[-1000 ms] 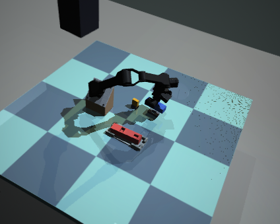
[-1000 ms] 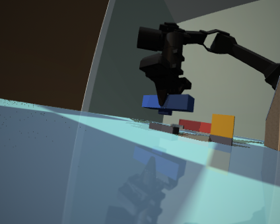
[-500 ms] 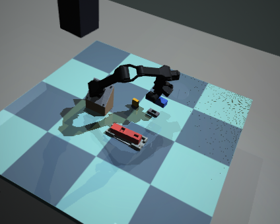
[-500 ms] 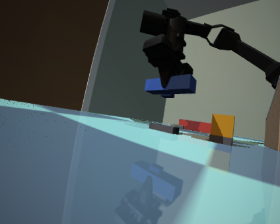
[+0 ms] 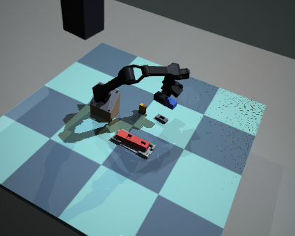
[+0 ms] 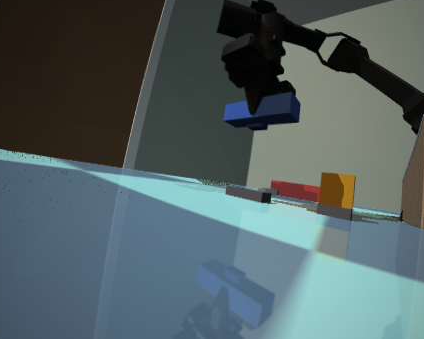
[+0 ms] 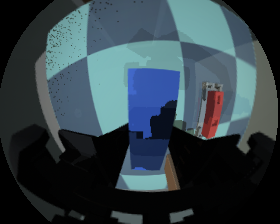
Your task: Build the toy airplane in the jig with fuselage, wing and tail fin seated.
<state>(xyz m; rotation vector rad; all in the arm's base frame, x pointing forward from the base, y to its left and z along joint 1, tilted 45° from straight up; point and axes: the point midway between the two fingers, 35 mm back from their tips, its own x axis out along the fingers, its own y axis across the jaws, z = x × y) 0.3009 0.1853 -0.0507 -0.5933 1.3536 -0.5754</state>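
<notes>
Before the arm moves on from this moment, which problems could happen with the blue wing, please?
The wing hangs in the gripper well above the table, so a slip could drop it. Its tab points down and must meet a small socket in the fuselage; a slight misalignment might leave the wing perched on top. If carried too low, it might knock the upright yellow fin.

wing (image 5: 171, 103) (image 6: 281, 109) (image 7: 152, 95): middle hidden by fingers (exterior) | cradle (image 5: 146, 154) (image 7: 202, 107): floor hidden under fuselage (image 5: 133, 140) (image 7: 213, 115)
</notes>
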